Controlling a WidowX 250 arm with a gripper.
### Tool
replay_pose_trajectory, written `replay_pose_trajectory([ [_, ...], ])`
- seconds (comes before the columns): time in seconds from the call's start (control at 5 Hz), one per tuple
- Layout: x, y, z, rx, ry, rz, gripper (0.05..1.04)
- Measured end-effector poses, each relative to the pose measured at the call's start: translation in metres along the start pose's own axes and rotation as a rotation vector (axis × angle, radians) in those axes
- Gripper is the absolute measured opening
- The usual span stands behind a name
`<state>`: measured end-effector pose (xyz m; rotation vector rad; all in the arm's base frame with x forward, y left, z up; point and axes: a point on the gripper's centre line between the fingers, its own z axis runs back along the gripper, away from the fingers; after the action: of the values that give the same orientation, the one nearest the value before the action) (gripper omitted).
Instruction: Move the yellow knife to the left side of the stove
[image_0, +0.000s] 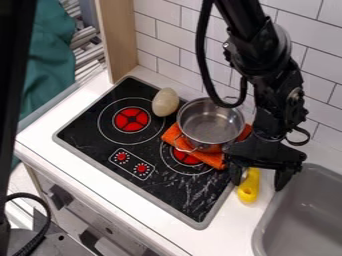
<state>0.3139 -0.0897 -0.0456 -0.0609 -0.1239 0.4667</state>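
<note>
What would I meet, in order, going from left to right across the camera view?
Teal cloth → wooden panel → pale egg-shaped thing → metal pot → yellow knife → grey sink.

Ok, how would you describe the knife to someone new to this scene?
Find the black stove, then the gray sink beside it. The knife lies on the white counter between them, under the open hand, its yellow handle showing. The cloth beneath the pot is orange; the knife is the only yellow thing.
</note>
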Motion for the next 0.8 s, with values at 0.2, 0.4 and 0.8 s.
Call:
replay_pose_trajectory([
  [0.2, 0.005, -0.003, -0.0068, 0.0, 0.006, -0.044, 0.659],
  [0.4, 0.0046, 0.0012, -0.0075, 0.0, 0.016, -0.049, 0.361],
  [0.8, 0.0027, 0.0039, -0.0051, 0.011, 0.023, -0.139, 0.295],
])
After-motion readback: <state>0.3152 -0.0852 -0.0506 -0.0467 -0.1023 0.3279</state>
